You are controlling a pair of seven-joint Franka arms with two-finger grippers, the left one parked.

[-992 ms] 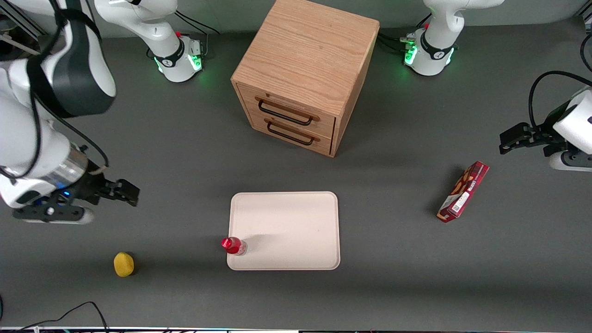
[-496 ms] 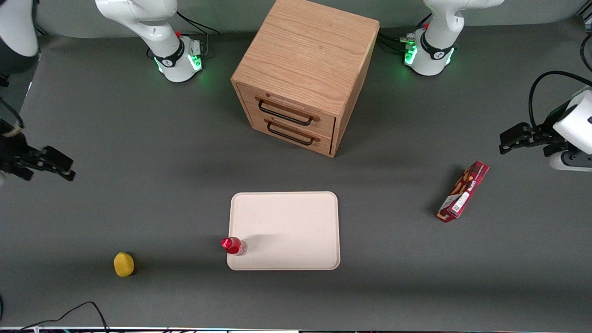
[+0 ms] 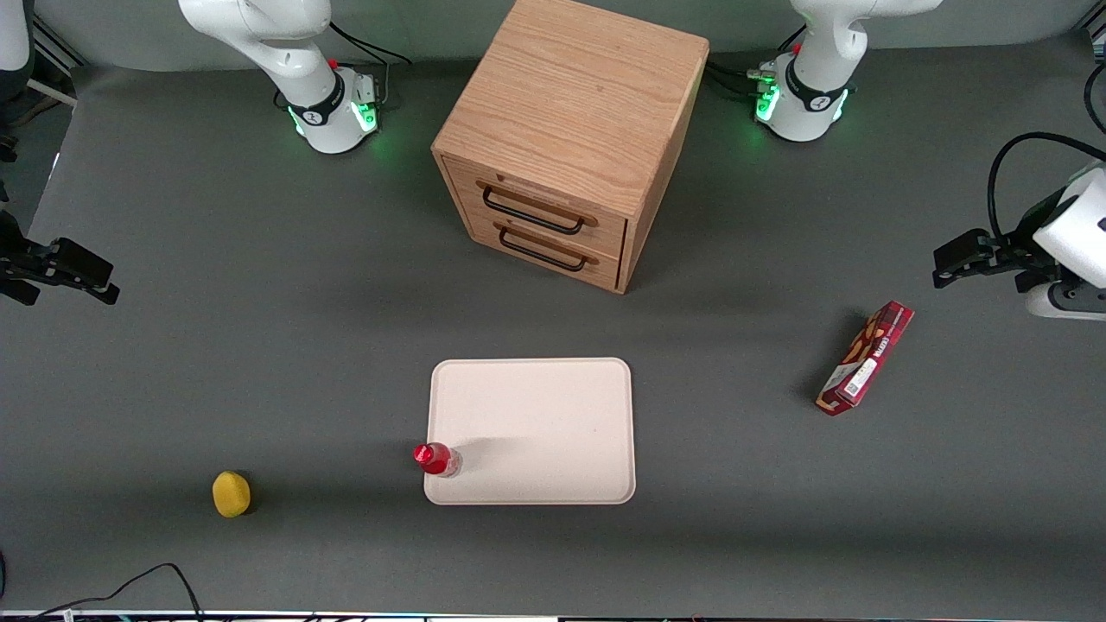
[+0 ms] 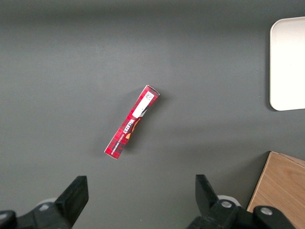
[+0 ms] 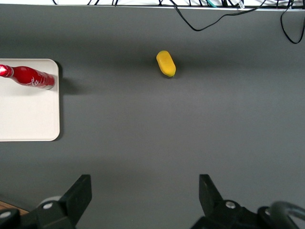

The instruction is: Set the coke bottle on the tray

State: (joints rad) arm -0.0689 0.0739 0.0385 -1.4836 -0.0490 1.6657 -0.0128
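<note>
The small red coke bottle (image 3: 435, 459) stands upright on the cream tray (image 3: 553, 415), at the tray corner nearest the front camera on the working arm's side. The right wrist view shows the bottle (image 5: 29, 78) just inside the tray's (image 5: 28, 114) rim. My gripper (image 3: 73, 272) is open and empty, high above the bare table far toward the working arm's end, well away from bottle and tray. In the wrist view the gripper (image 5: 145, 191) has wide-spread jaws with only grey table between them.
A wooden two-drawer cabinet (image 3: 570, 138) stands farther from the camera than the tray. A yellow round lump (image 3: 231, 493) lies toward the working arm's end. A long red snack box (image 3: 866, 358) lies toward the parked arm's end. Cables (image 3: 130, 587) run along the near edge.
My gripper has pulled back from near the tray toward the working arm's end of the table, rising and leaving most of the arm out of view. The bottle and tray have not moved.
</note>
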